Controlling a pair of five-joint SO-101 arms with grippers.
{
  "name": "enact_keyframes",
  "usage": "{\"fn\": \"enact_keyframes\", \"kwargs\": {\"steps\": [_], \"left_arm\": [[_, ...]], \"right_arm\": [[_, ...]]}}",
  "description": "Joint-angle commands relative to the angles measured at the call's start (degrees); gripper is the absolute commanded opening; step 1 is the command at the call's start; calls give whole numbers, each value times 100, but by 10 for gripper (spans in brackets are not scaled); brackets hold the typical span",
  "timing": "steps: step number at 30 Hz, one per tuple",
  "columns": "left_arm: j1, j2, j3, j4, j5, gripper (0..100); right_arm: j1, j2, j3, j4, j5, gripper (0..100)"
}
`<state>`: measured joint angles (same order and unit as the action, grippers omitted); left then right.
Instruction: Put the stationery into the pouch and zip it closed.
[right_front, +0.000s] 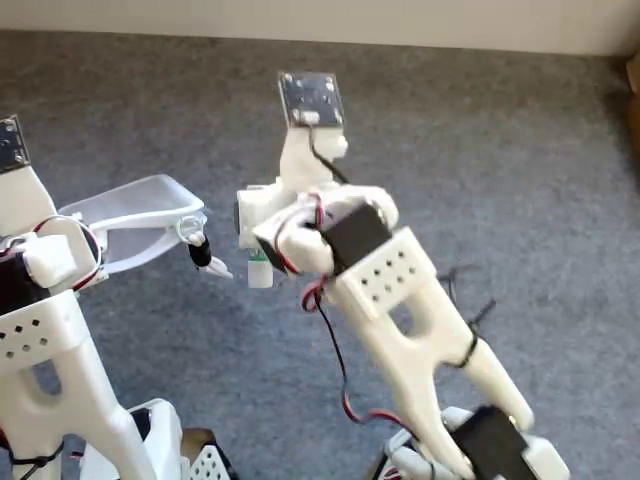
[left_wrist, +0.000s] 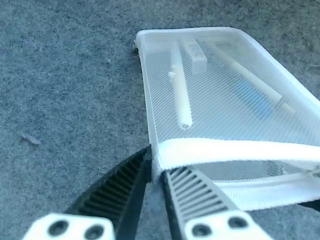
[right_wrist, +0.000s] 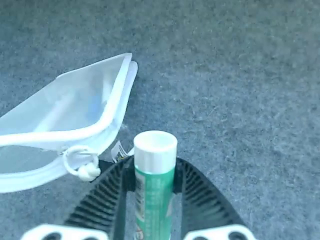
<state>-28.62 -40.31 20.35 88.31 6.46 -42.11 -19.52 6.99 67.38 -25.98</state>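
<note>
Right claw (right_wrist: 154, 169) grips glue stick (right_wrist: 154, 197) (probably) beside pouch (right_wrist: 60, 112)

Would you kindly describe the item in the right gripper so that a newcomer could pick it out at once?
On the grey carpet, look to the right gripper, beside the open mouth of the clear pouch. It clamps a short tube. Its green body and white cap set it apart from the pale pens, which lie inside the pouch.
</note>
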Motion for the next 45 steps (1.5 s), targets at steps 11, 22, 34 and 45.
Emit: {"fn": "enact_keyframes", "kwargs": {"steps": [11,22,34,45], "left_arm": [[-40,-22,-13,-132,44,11],[-40,4,-13,-132,44,11],[-40,4,-13,-132,53,11],[-31,13,-4,-176,53,11]], "right_arm": [[-681,-2905,3811,-4708,88,5],[-971,-2862,4426,-7407,316,5],[-1560,-954,4189,-9754,1486,5],[-1587,365,4154,-11284,1512,5]]}}
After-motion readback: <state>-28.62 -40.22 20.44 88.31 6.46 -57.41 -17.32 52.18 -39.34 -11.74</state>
